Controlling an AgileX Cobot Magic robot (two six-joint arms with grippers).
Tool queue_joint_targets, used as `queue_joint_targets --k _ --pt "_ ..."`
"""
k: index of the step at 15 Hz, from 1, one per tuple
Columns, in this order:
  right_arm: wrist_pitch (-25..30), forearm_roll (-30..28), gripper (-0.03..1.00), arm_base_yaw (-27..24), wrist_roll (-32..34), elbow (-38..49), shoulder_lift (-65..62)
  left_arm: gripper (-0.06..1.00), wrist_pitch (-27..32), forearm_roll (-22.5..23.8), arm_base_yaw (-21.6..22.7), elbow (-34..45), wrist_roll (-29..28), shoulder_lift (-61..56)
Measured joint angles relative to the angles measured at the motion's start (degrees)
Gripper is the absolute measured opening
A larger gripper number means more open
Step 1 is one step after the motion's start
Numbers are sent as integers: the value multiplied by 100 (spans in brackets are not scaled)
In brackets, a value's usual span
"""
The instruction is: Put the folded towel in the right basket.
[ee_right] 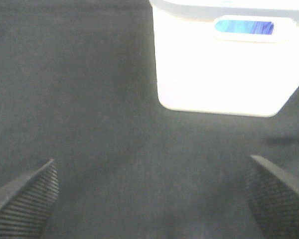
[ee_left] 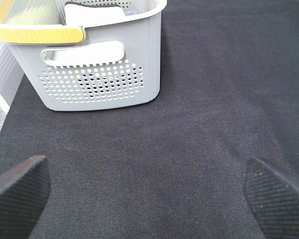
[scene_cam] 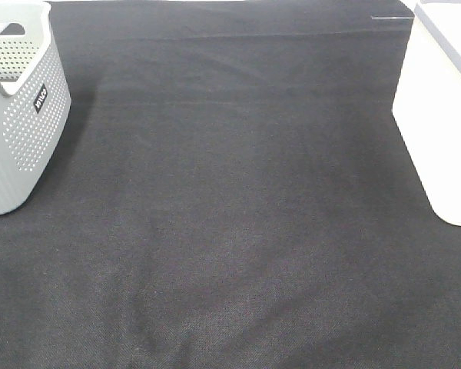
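L pincer [ee_left: 149, 194] wide, high over cloth [scene_cam: 238, 231] | R pincer [ee_right: 149, 194] same

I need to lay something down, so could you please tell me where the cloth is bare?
The black cloth is bare across the whole middle, from the grey basket on the left to the white basket on the right. Only those two edges are occupied.
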Motion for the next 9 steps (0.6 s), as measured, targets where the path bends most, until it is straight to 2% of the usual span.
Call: queue_joint_targets --k 3,9 --pt "367 -6 97 0 0 149 0 99 0 0 0 0 0 0" --pt "372 -6 96 0 0 149 0 99 0 0 0 0 0 0"
